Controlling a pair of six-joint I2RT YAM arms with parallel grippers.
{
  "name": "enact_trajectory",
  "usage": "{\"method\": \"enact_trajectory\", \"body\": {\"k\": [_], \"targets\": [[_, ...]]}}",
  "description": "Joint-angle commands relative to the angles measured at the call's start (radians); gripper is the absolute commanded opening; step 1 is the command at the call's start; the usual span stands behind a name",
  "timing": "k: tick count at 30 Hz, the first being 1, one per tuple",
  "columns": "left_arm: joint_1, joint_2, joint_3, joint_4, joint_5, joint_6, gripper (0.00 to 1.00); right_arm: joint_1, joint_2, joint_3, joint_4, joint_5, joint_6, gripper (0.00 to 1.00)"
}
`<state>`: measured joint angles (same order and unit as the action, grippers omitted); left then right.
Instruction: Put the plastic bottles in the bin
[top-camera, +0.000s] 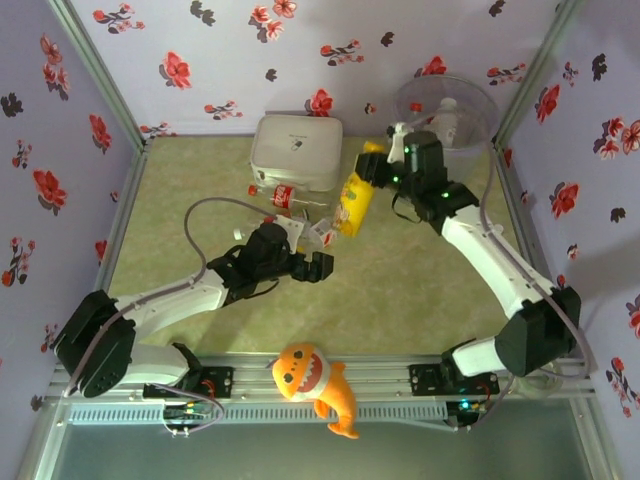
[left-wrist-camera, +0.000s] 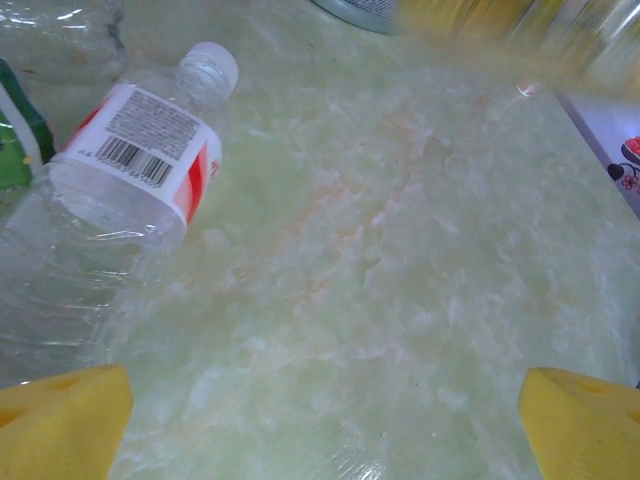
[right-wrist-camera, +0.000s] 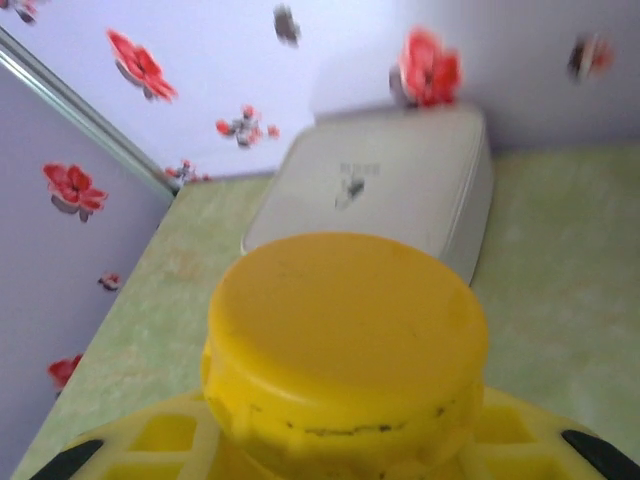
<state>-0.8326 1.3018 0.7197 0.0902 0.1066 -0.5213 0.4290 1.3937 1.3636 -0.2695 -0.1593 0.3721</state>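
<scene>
My right gripper (top-camera: 383, 165) is shut on the all-yellow plastic bottle (top-camera: 355, 200), which hangs tilted above the table between the white box and the bin (top-camera: 480, 100). In the right wrist view the bottle's yellow cap (right-wrist-camera: 345, 335) sits between the fingers of the right gripper (right-wrist-camera: 340, 455). The bin stands in the far right corner with a clear bottle (top-camera: 445, 120) inside. My left gripper (top-camera: 318, 252) is open over bare table, with nothing in the left gripper (left-wrist-camera: 325, 440). A clear bottle with a red-white label and white cap (left-wrist-camera: 130, 150) lies just behind it. A red-labelled bottle (top-camera: 285, 195) lies by the box.
A white rounded square box (top-camera: 295, 150) stands at the back centre and also appears beyond the cap as the box (right-wrist-camera: 390, 190). An orange plush shark (top-camera: 315, 385) lies on the near rail between the arm bases. Flowered walls close in the table on three sides.
</scene>
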Motion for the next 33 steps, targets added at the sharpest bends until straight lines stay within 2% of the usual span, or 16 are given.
{"method": "enact_trajectory", "body": {"k": [1, 5, 11, 18, 26, 33], "targets": [[0.012, -0.024, -0.021, 0.005, -0.007, -0.003, 1.00, -0.008, -0.037, 0.122, -0.140, 0.109, -0.184, 0.19], [0.016, -0.014, -0.017, 0.005, -0.008, -0.006, 1.00, -0.018, -0.051, 0.239, -0.135, 0.207, -0.264, 0.14], [0.016, -0.003, -0.007, 0.001, -0.006, -0.010, 1.00, -0.068, -0.048, 0.326, -0.015, 0.412, -0.345, 0.06], [0.016, -0.013, -0.013, -0.001, -0.008, -0.020, 1.00, -0.222, 0.051, 0.395, 0.128, 0.608, -0.355, 0.04], [0.016, -0.028, -0.022, -0.004, -0.008, -0.031, 1.00, -0.310, 0.226, 0.506, 0.149, 0.685, -0.385, 0.03], [0.016, -0.028, -0.023, 0.000, -0.007, -0.033, 1.00, -0.347, 0.378, 0.624, 0.064, 0.684, -0.404, 0.02]]}}
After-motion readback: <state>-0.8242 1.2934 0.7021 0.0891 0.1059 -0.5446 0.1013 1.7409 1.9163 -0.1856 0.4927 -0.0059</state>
